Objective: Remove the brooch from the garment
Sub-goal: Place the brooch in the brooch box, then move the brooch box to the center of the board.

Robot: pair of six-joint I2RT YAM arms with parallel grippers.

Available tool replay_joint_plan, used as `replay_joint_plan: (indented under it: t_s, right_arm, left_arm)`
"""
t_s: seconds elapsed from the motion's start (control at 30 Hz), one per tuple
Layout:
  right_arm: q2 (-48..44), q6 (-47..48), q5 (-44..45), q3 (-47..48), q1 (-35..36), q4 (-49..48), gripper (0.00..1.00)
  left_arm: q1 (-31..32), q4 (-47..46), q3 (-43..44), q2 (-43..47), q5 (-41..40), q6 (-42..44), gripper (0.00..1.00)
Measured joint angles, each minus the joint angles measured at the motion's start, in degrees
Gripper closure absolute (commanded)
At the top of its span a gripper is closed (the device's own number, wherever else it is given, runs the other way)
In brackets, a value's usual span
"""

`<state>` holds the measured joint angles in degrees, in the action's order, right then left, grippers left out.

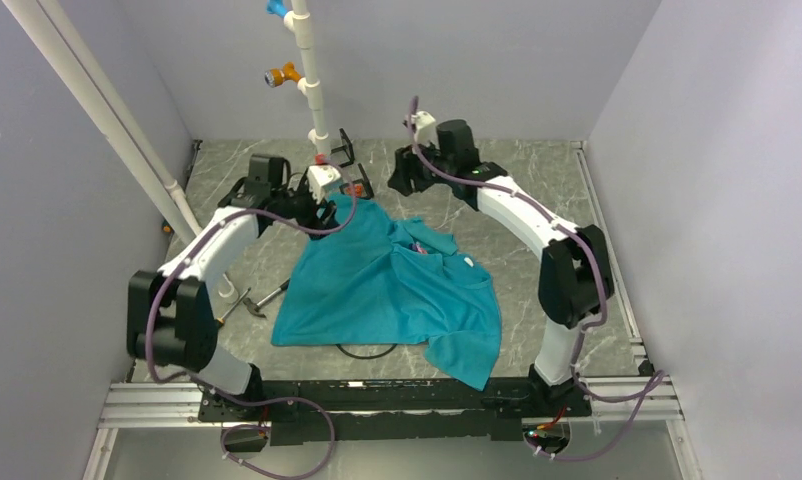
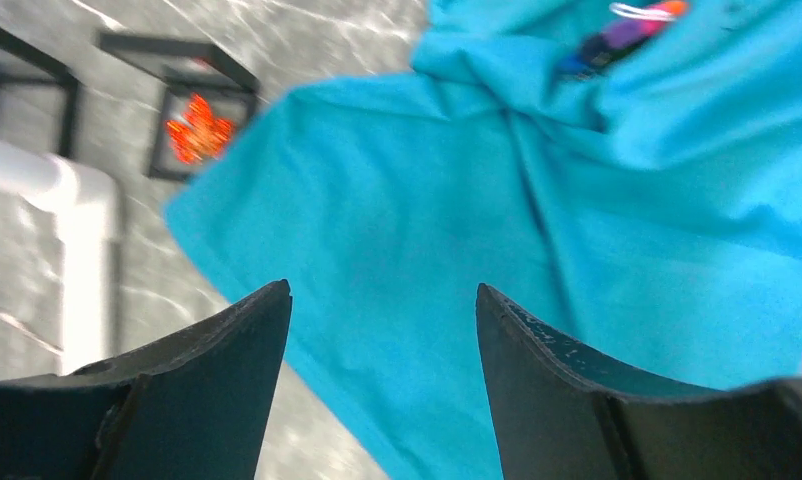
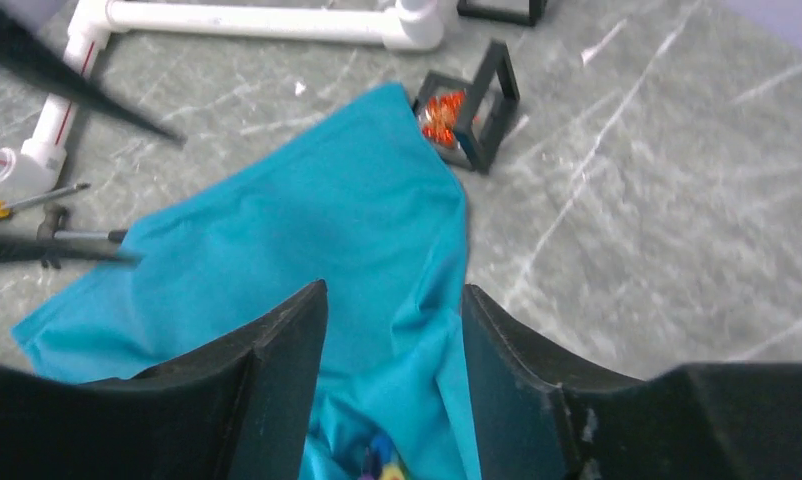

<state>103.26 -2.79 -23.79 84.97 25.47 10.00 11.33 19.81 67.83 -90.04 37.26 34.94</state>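
Two grippers over the far end of the teal T-shirt [image 1: 377,290], spread rumpled on the grey marbled table [image 3: 657,200]. Left gripper [image 2: 382,300]: parted wide, poised well above the cloth's far left edge, holds nothing. Right gripper [image 3: 395,300]: parted somewhat less, hangs over a fold of the shirt, nothing gripped. As for the brooch [image 2: 622,38]: sits among the folds of the shirt, pink-purple with a bright bit, blurred at the top edge of the left wrist view; in the right wrist view, peeps in at the bottom edge, in the gap between that gripper's two fingers. Beside the shirt's far corner: small black frame [image 3: 482,110] with an orange piece [image 3: 439,118] inside; beyond it, white PVC pipe [image 3: 267,20]
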Motion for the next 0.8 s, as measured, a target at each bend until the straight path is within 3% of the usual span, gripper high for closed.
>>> replay_joint_plan:
  t_s: [0.2, 0.4, 0.8]
  right_arm:
    - [10.1, 0.7, 6.1, 13.2, 5.2, 0.1, 0.49]
    - [22.6, 2.2, 13.5, 25.0, 7.8, 0.9, 0.49]
    - [33.2, 6.3, 21.9, 32.4, 10.2, 4.2, 0.52]
  left_arm:
    - [-4.2, 5.4, -10.3, 10.4, 4.9, -6.9, 0.27]
    - [-6.7, 6.6, -14.7, 16.9, 5.7, -10.6, 0.27]
    - [-7.4, 1.8, -19.0, 19.8, 8.0, -15.5, 0.27]
